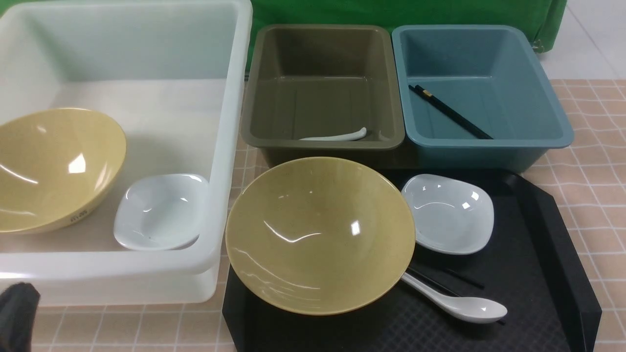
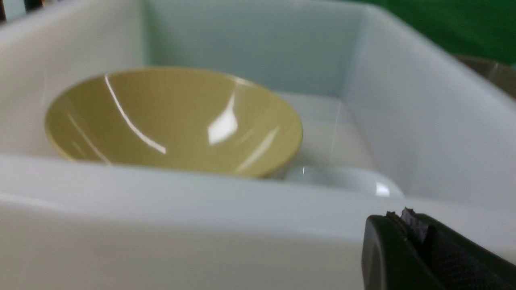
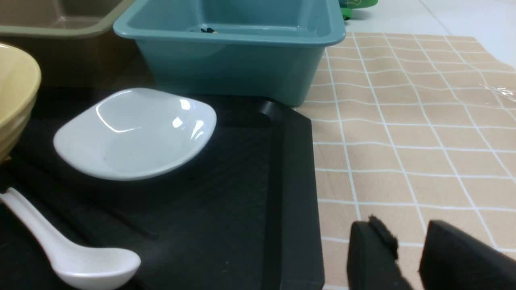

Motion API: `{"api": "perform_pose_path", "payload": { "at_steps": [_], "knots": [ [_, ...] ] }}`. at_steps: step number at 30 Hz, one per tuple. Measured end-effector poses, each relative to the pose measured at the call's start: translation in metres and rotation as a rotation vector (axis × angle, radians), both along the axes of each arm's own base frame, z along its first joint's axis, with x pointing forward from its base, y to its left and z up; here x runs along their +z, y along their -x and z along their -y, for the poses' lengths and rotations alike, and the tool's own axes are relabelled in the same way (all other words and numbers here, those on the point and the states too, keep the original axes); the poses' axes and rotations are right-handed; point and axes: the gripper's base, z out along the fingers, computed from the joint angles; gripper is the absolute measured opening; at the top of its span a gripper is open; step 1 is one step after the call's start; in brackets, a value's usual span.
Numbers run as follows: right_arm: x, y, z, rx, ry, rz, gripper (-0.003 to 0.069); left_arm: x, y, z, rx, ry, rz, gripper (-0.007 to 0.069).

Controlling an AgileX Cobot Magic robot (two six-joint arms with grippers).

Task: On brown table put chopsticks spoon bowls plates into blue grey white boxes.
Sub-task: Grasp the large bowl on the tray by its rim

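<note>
Front: in the white tub [image 1: 230, 146] a yellow bowl [image 1: 49, 166] and a dish [image 1: 161, 210] are seen side by side. A spoon [image 1: 337, 136] lies in the grey box [image 1: 318, 54], chopsticks [image 1: 452, 112] in the blue box [image 1: 489, 54]. On the black tray [image 1: 538, 234]: 2nd bowl [image 1: 318, 234], 2nd dish [image 1: 447, 212], 2nd spoon [image 1: 464, 305], 2nd chopstick pair [image 1: 469, 281] partly hidden under them.

L wrist: left gripper [image 2: 403, 217] is seen pressed shut, empty, outside the tub's near wall.

R wrist: right gripper [image 3: 407, 241] is held partly open, nothing btw. its fingers, over the table [image 3: 403, 121] beside the tray.
</note>
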Motion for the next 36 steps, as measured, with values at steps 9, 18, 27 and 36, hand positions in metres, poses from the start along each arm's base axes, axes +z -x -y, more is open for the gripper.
{"api": "perform_pose_path", "payload": {
  "at_steps": [9,18,27,36],
  "knots": [
    [0.006,-0.002,0.000,-0.003,0.007,0.079,0.0237,0.025,0.003,-0.003,0.031,-0.008,0.274,-0.0007],
    [0.060,0.005,0.004,-0.041,-0.009,0.693,0.0237,0.053,0.015,-0.006,0.063,0.011,0.620,-0.0007],
    [0.071,0.011,0.008,-0.029,-0.389,0.834,0.0237,0.072,0.032,-0.008,0.037,0.145,0.896,-0.0007],
    [0.086,0.013,0.009,-0.030,-0.382,0.883,0.0215,0.138,0.035,-0.004,0.005,0.134,0.754,-0.0007]
  ]
}}
